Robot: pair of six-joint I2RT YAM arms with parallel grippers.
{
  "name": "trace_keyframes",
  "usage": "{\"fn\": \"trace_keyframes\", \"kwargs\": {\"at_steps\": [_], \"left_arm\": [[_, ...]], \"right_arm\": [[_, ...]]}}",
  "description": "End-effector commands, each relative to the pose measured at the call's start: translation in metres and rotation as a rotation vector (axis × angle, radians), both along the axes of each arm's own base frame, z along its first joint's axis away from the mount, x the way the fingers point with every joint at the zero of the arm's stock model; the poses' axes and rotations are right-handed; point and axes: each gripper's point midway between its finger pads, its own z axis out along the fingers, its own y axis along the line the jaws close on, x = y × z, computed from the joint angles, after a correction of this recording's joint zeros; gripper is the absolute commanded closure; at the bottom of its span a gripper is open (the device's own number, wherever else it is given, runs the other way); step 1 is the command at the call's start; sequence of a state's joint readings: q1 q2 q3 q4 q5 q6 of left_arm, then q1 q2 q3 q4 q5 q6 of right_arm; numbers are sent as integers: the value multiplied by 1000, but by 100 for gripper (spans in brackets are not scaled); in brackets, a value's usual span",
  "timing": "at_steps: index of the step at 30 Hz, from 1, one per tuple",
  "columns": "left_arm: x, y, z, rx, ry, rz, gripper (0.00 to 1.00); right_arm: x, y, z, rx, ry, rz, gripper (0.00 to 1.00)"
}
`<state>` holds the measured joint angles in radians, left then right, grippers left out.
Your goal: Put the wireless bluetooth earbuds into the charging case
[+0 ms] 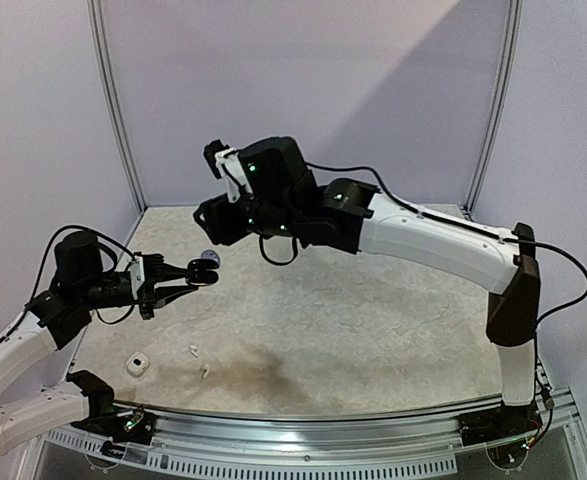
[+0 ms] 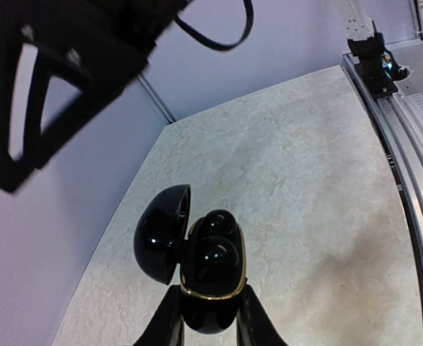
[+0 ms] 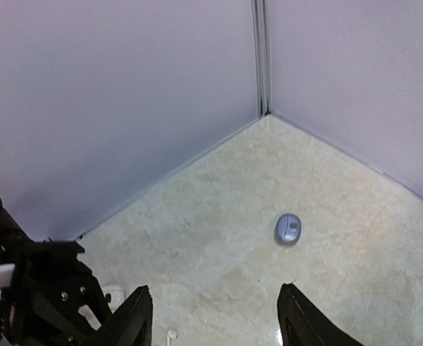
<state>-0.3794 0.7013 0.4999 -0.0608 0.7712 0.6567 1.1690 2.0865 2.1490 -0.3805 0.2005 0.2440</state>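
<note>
Left claw (image 2: 210, 318) clamps open black case (image 2: 211, 270) near wall (image 2: 52, 238); right claw (image 3: 218, 317) gapes above table (image 3: 341, 202).

Soft, purplish light. A big slanted shadow crosses the back wall (image 1: 303, 90). The front rail (image 1: 293, 437) shines white. Small bright spots sit on the black case (image 2: 211, 288).

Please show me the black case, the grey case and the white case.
Black case (image 2: 210, 313): left wrist view, its lower shell.
Grey case (image 3: 288, 228): right wrist view, its top.
White case (image 1: 136, 364): top view, its middle.
</note>
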Motion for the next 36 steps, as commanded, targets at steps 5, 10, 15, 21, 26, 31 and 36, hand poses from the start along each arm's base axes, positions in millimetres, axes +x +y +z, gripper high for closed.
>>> {"fn": "trace_keyframes", "kwargs": {"at_steps": [5, 10, 15, 21, 26, 31, 36], "left_arm": [[12, 1, 6, -16, 22, 40, 100], [14, 0, 6, -34, 57, 45, 100], [19, 1, 3, -52, 118, 79, 100], [49, 8, 10, -228, 408, 260, 100], [80, 15, -13, -277, 753, 462, 100], [106, 3, -70, -229, 1174, 583, 100], [162, -20, -113, -125, 1377, 647, 100]], "right_arm": [[-38, 5, -77, -180, 154, 84, 42], [-51, -6, -90, -204, 192, 79, 42], [-44, -22, -87, -217, 189, 0, 42], [13, -102, -85, -266, 219, -342, 38], [45, -194, -118, -264, 360, -584, 36], [50, -256, -142, -275, 410, -684, 34], [47, -283, -148, -335, 404, -711, 33]]}}
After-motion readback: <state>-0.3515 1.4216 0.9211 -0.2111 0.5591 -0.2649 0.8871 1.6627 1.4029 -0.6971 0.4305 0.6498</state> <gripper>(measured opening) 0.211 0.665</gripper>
